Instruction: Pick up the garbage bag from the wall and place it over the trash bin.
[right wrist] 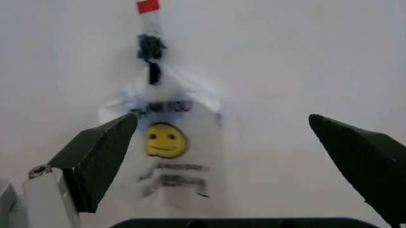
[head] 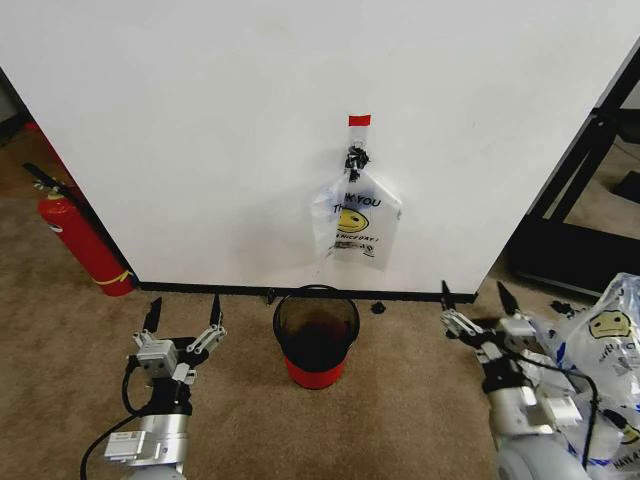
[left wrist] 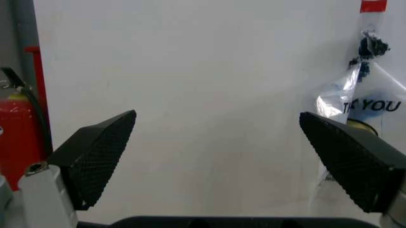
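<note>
Bag [head: 356, 220] hangs flat on the wall [head: 200, 130] from a black hook [head: 356, 157], just under a red tape mark [head: 359, 120]. Bin [head: 316, 335] stands on the carpet at the wall's base, directly below the bag, apart from it. Left gripper [head: 181, 316] low, left of the bin, fingers spread, holding nothing. Right gripper [head: 471, 298] low, right of the bin, fingers likewise spread. Fire extinguisher [head: 82, 240] leans at the wall's left end.
</note>
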You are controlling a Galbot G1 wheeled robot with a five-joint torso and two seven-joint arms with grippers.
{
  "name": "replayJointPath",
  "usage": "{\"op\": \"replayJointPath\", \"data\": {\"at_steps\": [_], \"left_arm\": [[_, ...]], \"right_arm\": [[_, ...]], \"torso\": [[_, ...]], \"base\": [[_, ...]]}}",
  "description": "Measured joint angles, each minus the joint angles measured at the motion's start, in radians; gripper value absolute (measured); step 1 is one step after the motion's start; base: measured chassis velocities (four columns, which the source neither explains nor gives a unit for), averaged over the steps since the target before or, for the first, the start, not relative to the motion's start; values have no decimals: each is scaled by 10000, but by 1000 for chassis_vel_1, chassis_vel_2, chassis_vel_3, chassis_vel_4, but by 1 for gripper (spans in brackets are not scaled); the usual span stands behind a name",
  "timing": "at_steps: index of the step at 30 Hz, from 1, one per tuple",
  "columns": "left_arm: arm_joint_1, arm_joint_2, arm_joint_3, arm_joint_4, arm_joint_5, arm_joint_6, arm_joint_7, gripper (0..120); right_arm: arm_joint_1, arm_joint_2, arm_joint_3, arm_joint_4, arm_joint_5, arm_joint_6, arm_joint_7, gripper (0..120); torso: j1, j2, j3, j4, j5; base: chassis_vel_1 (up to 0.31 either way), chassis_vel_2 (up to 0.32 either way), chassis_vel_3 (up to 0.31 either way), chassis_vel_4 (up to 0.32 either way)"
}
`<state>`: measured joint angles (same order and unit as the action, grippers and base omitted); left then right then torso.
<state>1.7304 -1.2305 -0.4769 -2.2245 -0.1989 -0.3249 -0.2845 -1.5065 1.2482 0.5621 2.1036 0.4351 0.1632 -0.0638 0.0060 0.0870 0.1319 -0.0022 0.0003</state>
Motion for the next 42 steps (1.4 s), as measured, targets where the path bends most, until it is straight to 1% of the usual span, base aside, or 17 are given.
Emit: {"op": "replayJointPath", "data": {"at_steps": [3,5,8,9,10,12,16,17,18,19,21,24,25,29,32,36,42], "left_arm": [[-65,-5,13,61,-16,14,1,100],[-83,-5,16,68,-15,17,-2,100],[-269,214,50,199,-49,82,1,100],[-269,214,50,199,-49,82,1,100],[-327,315,53,276,-68,113,-1,100],[-401,425,75,420,-82,154,0,100],[-479,469,170,671,-54,202,2,100],[-480,459,186,704,-41,209,6,100],[-480,459,186,704,-41,209,6,100],[-473,448,199,738,-24,214,8,100],[-448,439,200,796,-12,215,15,100],[-458,440,195,905,-5,215,18,100],[-458,440,195,905,-5,215,18,100],[-533,464,183,992,-5,207,16,100],[-562,479,177,1002,-6,198,15,100],[-547,476,158,992,-8,163,13,100],[-490,460,130,972,-15,68,13,100]], "right_arm": [[1137,-744,-594,-789,1652,-423,-476,100],[1299,-836,-680,-922,1884,-470,-544,100],[3068,-1550,-1575,-2257,3623,-787,-1110,100],[3068,-1550,-1575,-2257,3623,-787,-1110,100],[3713,-1672,-1972,-2772,4134,-881,-1264,100],[4722,-1701,-2599,-3610,4861,-1051,-1441,100],[6670,-1229,-3560,-5432,5771,-1287,-1778,100],[7053,-1081,-3691,-5805,5870,-1311,-1874,100],[7053,-1081,-3691,-5805,5870,-1311,-1874,100],[7682,-794,-3864,-6437,6051,-1398,-2122,100],[8473,-304,-4031,-7383,6256,-1551,-2619,100],[9138,251,-4183,-8435,6286,-1667,-3248,100],[9138,251,-4183,-8435,6286,-1667,-3248,100],[9778,924,-4300,-9690,6007,-1682,-3878,100],[10112,1285,-4182,-10277,5825,-1655,-4256,100],[10313,1462,-3955,-10512,5762,-1634,-4460,100],[10468,1343,-3849,-10644,5774,-1628,-4672,100]], "torso": [[0,0,0,1,-1],[0,0,1,2,-1],[1,-1,1,-1,-1],[1,-1,1,-1,-1],[1,0,2,-3,-3],[1,0,2,-1,-3],[2,-1,2,-1,-3],[2,-1,2,-1,-3],[2,-1,2,-1,-3],[2,-1,3,3,-6],[2,-1,2,3,-5],[2,-1,1,-1,-7],[2,-1,1,-1,-7],[1,-1,1,0,-6],[2,-1,1,0,-5],[1,-1,0,1,-6],[0,0,-1,-7,-6]], "base": [[0,0,0,0],[0,0,0,0],[0,0,0,0],[0,0,0,0],[0,0,0,0],[0,0,0,0],[0,0,0,0],[0,0,0,0],[0,0,0,0],[0,0,0,0],[0,0,0,0],[0,0,0,0],[0,0,0,0],[0,0,0,0],[0,0,0,0],[0,0,0,0],[0,0,0,0]]}}
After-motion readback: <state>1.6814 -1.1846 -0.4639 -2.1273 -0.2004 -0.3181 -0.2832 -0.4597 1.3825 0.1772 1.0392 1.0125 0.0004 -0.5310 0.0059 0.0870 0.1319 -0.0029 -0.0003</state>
